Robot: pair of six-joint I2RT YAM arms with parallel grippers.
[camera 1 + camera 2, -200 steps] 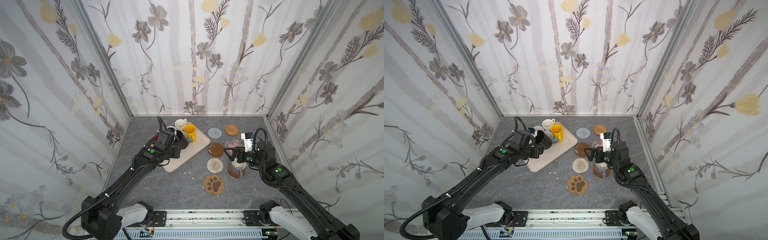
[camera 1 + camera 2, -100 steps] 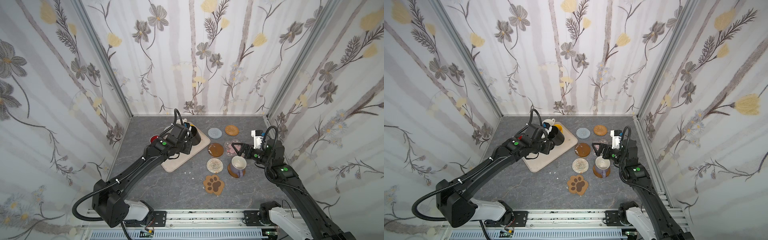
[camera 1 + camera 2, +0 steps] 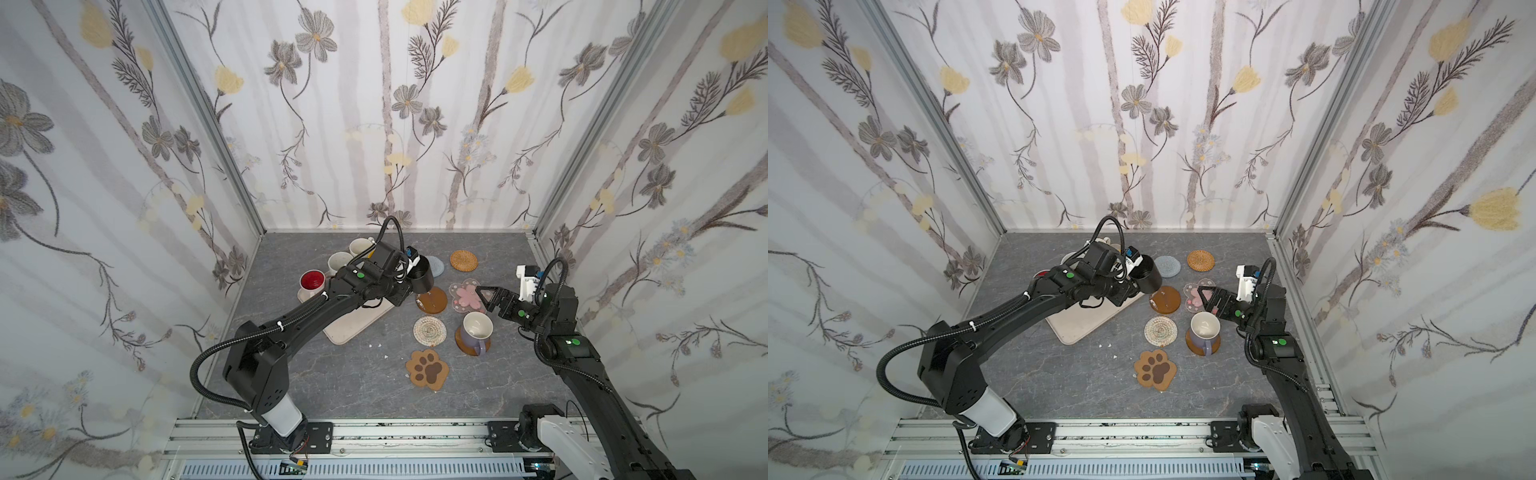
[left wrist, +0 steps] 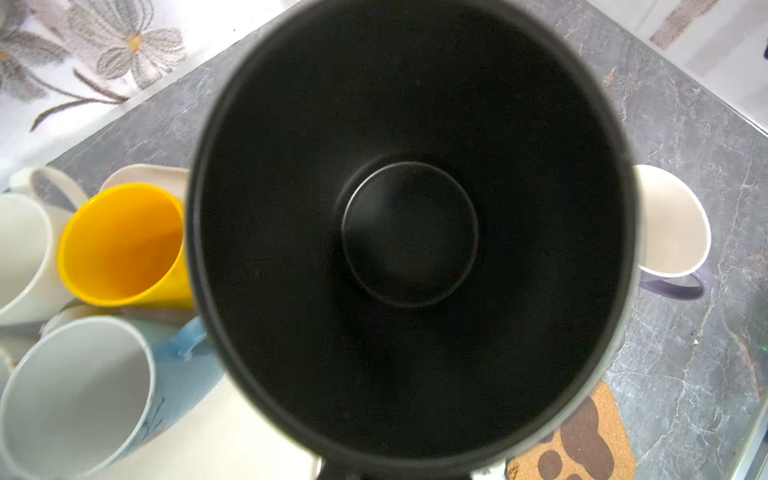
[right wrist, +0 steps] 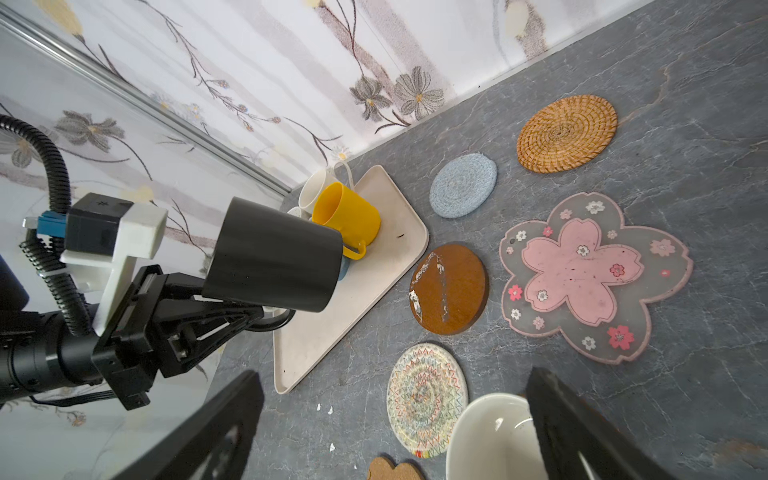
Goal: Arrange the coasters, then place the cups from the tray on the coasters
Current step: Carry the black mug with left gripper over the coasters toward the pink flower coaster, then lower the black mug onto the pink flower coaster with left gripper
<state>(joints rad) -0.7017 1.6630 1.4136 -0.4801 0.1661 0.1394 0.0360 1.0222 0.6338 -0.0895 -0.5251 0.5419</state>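
Note:
My left gripper [image 5: 253,318] is shut on the handle of the black cup [image 3: 422,277], which hangs tilted over the right edge of the beige tray [image 3: 353,328], beside a bare amber-brown coaster [image 3: 434,300]. The black cup [image 4: 411,232] fills the left wrist view. Yellow [image 5: 347,218], light blue [image 4: 75,390], red-lined [image 3: 311,282] and white cups [image 3: 338,262] stand on the tray. A lavender cup [image 3: 477,328] sits on another amber coaster. My right gripper [image 3: 484,298] hovers open over the pink-flower coaster [image 3: 465,296], empty.
The rattan [image 3: 463,260] and pale blue crochet [image 3: 436,266] coasters lie at the back, the spiral [image 3: 429,331] and paw-print [image 3: 427,368] coasters nearer the front. Papered walls close three sides. Small white crumbs [image 3: 378,345] dot the grey floor.
My left arm has lifted the black cup off the tray and carried it right, toward the coasters. My right gripper has drawn back from the lavender cup toward the right wall.

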